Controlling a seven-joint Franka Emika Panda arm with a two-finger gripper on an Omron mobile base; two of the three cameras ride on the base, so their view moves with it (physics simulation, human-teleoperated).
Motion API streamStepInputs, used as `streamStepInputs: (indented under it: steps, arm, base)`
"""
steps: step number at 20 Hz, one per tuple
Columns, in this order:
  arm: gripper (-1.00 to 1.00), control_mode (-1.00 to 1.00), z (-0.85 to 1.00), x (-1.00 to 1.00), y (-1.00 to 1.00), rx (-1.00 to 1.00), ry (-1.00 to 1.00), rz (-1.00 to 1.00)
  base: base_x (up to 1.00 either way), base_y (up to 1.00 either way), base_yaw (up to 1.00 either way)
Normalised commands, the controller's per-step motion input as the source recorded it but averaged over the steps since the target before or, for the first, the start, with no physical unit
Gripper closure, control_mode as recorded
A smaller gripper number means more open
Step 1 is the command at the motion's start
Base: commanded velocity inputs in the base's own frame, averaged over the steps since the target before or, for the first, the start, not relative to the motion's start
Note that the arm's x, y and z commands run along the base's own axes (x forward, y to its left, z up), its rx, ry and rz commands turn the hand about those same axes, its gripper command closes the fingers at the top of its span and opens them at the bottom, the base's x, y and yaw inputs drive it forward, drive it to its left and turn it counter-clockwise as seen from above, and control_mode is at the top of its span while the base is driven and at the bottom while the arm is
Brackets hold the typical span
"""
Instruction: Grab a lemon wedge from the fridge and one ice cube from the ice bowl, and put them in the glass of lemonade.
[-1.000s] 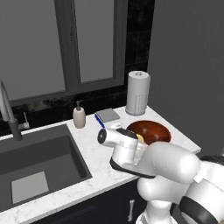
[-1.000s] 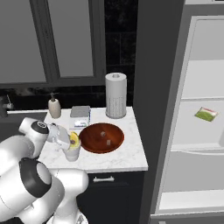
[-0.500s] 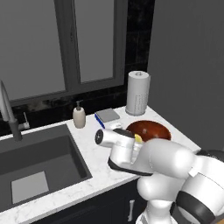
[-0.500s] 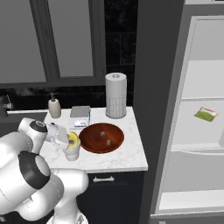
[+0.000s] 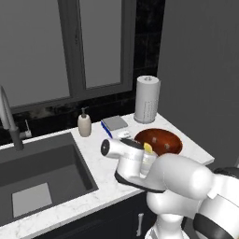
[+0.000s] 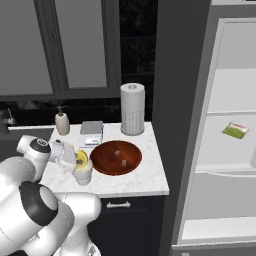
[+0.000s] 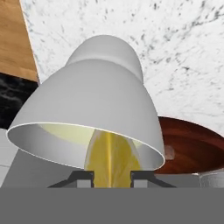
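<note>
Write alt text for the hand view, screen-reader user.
Close-up from the gripper: its two fingertips pinch a yellow lemon wedge at the rim of the glass of lemonade, a whitish cup with pale yellow liquid. The cup stands on a white marble counter, with the reddish-brown ice bowl beside it.

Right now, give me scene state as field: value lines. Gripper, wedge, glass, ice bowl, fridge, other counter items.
gripper: gripper closed on the lemon wedge, at the rim of the glass
lemon wedge: lemon wedge held between the fingertips, over the glass mouth
glass: glass of lemonade upright on the counter, left of the bowl, pale yellow liquid inside
ice bowl: ice bowl on the counter, cubes inside
fridge: fridge open, green-yellow packet on a shelf
other: paper towel roll, soap dispenser, sink
</note>
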Motion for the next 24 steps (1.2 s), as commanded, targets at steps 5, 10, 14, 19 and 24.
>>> streamStepInputs:
  steps: [5, 10, 14, 19, 24]
  arm:
    - [-1.0, -1.0, -0.1, 0.0, 0.0, 0.0, 0.0, 0.0]
    - [-1.0, -1.0, 0.13, 0.0, 0.0, 0.0, 0.0, 0.0]
    - [-1.0, -1.0, 0.39, -0.01, 0.0, 0.0, -0.04, 0.0]
    - [-1.0, -1.0, 0.51, -0.23, 0.0, 0.01, -0.06, -0.01]
    - [-1.0, -1.0, 0.51, -0.17, -0.09, 0.17, -0.1, -0.03]
  base:
    - [0.0, 0.0, 0.0]
    - [0.0, 0.0, 0.0]
    - [0.0, 0.0, 0.0]
    - [0.0, 0.0, 0.0]
    - [0.0, 0.0, 0.0]
